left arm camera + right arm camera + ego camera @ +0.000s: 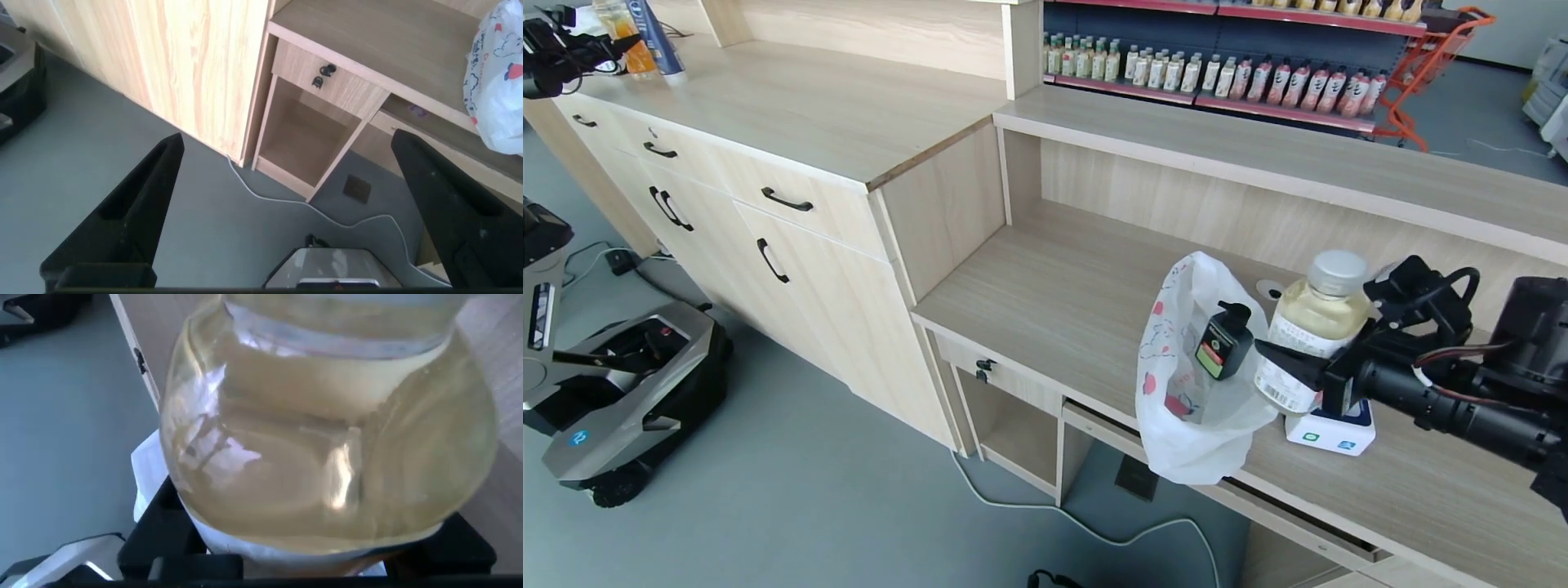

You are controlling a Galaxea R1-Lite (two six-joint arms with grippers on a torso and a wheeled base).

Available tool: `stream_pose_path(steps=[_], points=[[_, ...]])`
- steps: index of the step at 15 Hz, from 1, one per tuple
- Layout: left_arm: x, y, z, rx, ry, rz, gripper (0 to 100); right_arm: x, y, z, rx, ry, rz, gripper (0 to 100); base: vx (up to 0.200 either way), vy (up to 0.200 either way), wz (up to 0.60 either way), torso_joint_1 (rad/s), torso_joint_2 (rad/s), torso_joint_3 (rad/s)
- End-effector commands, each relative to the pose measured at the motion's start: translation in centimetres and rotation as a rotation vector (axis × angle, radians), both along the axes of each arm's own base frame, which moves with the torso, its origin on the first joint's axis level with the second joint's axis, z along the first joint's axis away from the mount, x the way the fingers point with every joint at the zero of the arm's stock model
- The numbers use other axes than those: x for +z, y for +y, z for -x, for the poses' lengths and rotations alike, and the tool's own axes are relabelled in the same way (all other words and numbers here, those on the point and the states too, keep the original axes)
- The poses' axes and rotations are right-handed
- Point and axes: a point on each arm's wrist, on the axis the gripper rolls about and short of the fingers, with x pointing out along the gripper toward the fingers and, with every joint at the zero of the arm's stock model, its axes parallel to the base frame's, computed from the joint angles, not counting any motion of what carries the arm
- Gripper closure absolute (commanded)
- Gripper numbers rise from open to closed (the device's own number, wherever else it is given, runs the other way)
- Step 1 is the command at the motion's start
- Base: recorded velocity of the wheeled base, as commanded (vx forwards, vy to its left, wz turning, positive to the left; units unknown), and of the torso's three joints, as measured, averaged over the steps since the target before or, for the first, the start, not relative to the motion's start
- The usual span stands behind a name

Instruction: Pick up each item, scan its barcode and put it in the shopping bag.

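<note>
Light wood counter takes up most of the head view. Lower right, a white shopping bag with red prints sits open at the counter's front edge. Right beside it, the right gripper is clamped on a pale yellow drink bottle with a grey cap, just above a small white scanner box. A dark pump bottle pokes out of the bag's mouth. The left gripper is spread wide and holding nothing, over the grey floor.

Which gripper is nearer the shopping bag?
Right. The right gripper, shut on the bottle, is just beside the shopping bag; the left gripper hangs open above the floor, farther off.
</note>
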Motion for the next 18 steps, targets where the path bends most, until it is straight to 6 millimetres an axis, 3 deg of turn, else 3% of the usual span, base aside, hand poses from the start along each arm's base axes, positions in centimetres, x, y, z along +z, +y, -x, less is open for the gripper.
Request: stream_pose_path(steps=[1,3,4,8,12,18], points=[[0.0,0.0,0.0,0.000,0.000,0.000,0,-5.1,2.5,-3.3,0.064,0.105,0.007,100,0.000,0.000,0.00,0.000,0.00,0.000],[0.0,0.0,0.0,0.000,-0.002,0.000,0,-6.1,3.2,-4.1,0.081,0.078,0.002,100,0.000,0.000,0.00,0.000,0.00,0.000],[0.0,0.0,0.0,0.000,0.000,0.000,0,-7.9,4.0,-5.2,0.095,0.059,0.000,100,0.000,0.000,0.00,0.000,0.00,0.000],[0.0,0.0,0.0,0.000,0.000,0.000,0,-10.7,3.5,-7.1,0.065,0.056,-0.004,100,0.000,0.000,0.00,0.000,0.00,0.000],[0.0,0.0,0.0,0.000,0.000,0.000,0,-11.8,3.6,-9.3,0.051,0.004,-0.040,100,0.000,0.000,0.00,0.000,0.00,0.000],[0.0,0.0,0.0,0.000,0.000,0.000,0,-13.7,2.7,-9.9,0.024,0.040,-0.036,100,0.000,0.000,0.00,0.000,0.00,0.000]])
